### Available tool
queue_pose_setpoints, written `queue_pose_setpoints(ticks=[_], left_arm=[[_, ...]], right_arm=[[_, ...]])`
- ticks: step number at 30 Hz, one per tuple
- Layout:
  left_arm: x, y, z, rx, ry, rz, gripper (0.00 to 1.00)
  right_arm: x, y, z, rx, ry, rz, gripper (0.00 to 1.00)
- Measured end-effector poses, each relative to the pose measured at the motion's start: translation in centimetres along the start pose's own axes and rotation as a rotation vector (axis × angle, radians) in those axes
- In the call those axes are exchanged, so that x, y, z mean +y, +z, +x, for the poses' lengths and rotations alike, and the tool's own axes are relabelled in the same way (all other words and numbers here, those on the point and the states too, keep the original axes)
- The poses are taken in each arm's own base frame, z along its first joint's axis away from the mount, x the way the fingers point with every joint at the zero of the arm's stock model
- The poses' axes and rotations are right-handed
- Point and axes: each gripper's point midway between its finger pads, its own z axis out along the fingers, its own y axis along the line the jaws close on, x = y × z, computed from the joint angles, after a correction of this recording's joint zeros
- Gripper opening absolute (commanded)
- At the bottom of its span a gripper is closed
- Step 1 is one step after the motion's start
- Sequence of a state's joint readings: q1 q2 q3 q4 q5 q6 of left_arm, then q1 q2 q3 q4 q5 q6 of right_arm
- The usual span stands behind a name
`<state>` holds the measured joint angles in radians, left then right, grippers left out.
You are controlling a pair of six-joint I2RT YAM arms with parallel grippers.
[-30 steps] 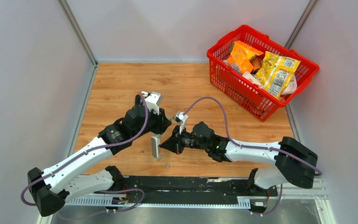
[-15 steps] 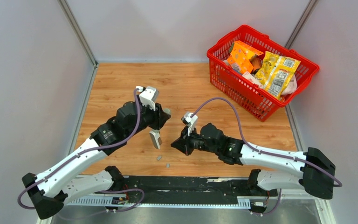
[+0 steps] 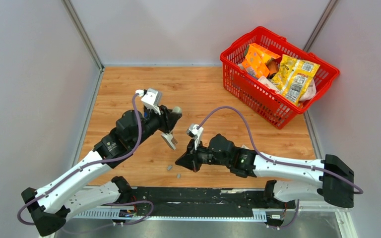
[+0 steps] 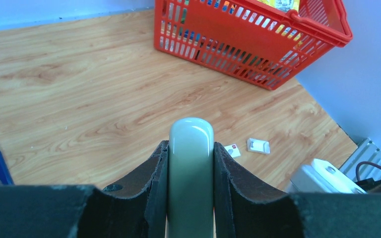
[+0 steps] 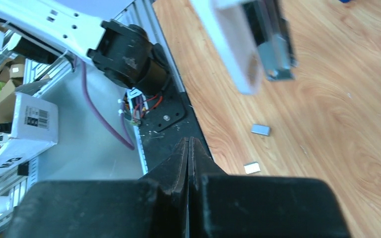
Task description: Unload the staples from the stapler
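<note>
Two staples [image 5: 260, 130] lie loose — one stapler [image 4: 191, 148], one red basket [image 3: 258, 94]

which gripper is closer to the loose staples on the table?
Right. The right gripper, shut, is well above the staples; the left gripper holds the stapler farther back.

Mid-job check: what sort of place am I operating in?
Probably a lab test cell: grey panel walls enclose a wooden tabletop, a slotted mounting rail runs along its near edge, and a red basket holds packets.
</note>
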<state>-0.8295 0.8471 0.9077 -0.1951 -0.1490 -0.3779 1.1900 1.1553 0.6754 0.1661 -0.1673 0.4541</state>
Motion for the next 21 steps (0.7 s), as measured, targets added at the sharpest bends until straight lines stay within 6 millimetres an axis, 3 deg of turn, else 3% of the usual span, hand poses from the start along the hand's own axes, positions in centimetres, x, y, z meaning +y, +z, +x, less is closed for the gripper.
queue_pose_setpoints(ticks=[5,10,21], left_arm=[[0.1,0.4,0.3,-0.022,-0.006,0.007,0.00],[-0.2,0.3,-0.4,-0.054,-0.018,0.018,0.00],[-0.8,-0.6,-1.3,-0.083,-0.055,0.044,0.00]], right_arm=[[1.9,1.1,-1.2,-0.014,-0.012,-0.041,0.00],[2.2,2.3,-2.6,-0.033,-0.015,-0.035,0.00],[-0.5,3.4,-3.5,-0.065,-0.038,0.114,0.00]])
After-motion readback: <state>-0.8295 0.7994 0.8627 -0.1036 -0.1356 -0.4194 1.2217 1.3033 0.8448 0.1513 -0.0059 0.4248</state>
